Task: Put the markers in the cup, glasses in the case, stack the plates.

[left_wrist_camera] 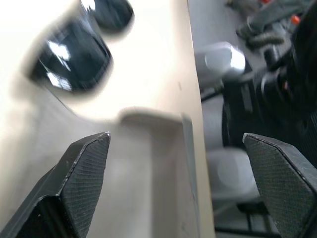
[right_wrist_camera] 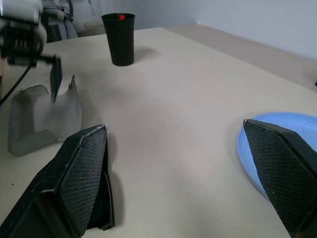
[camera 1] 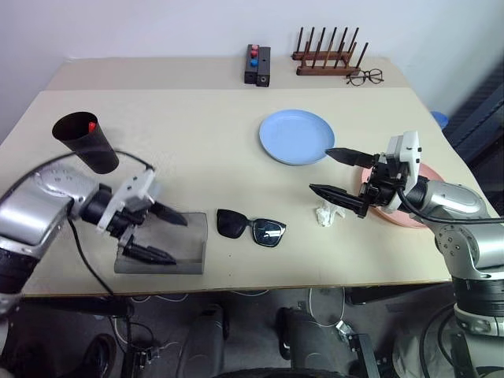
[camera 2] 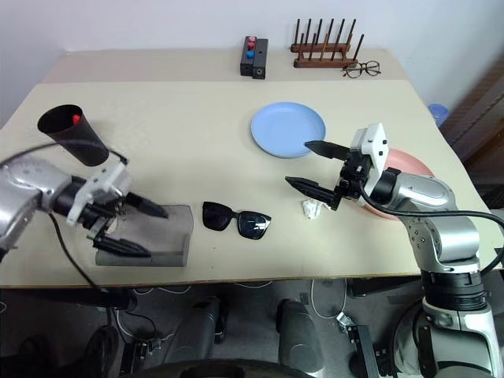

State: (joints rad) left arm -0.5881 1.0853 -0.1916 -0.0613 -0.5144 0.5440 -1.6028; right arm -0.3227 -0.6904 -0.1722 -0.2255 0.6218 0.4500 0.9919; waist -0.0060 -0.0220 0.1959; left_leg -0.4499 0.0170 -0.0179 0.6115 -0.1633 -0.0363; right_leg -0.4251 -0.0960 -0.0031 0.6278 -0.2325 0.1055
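The big table holds everything. The blue plate lies empty near the middle, toward the far edge. The pink plate sits by the right edge, partly hidden behind the right gripper, whose fingers are spread wide and hold nothing. The grey case lies open and empty at the near edge. The left gripper hangs over it, spread wide and empty. The black cup stands near the left edge with a red-capped marker inside. The sunglasses lie just beside the case.

Right tool partly hides pink plate; sunglasses blurred
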